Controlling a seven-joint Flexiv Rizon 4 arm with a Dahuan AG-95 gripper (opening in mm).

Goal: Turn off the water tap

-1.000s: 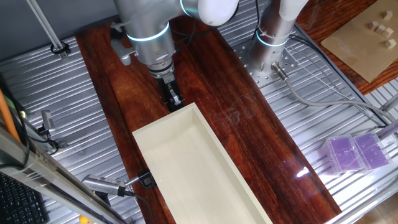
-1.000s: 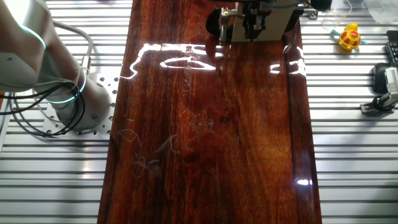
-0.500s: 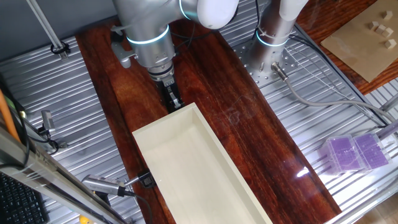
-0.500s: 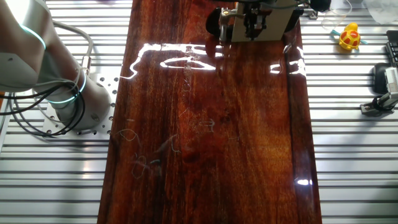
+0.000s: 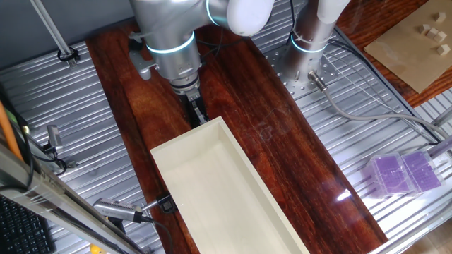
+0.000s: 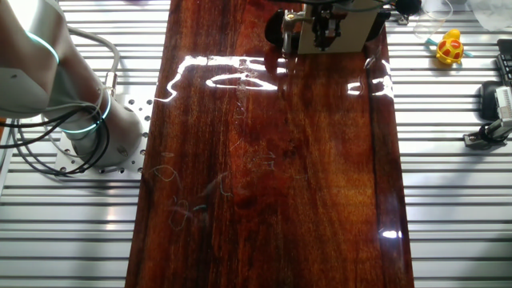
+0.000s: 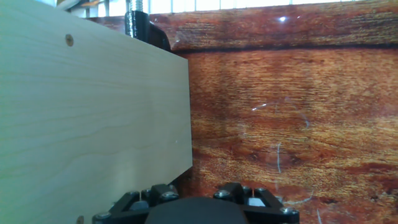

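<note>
My gripper hangs well above the dark wooden board, just beyond the far end of a long cream box. Its black fingers are partly open with nothing between them. In the other fixed view the gripper stands in front of the box's end face. A black C-clamp sits at the box's near left side with a silver metal cylinder beside it; I cannot tell whether that is the tap. The hand view shows the box's side wall and the clamp far ahead.
The wooden board lies on a ribbed metal table. The arm's base with cables stands at the back right. A purple plastic case lies at the right. A yellow toy is beside the board.
The arm has shifted slightly along the board at the box's far end; the fingers stay at almost the same spot. Nothing else has moved.
</note>
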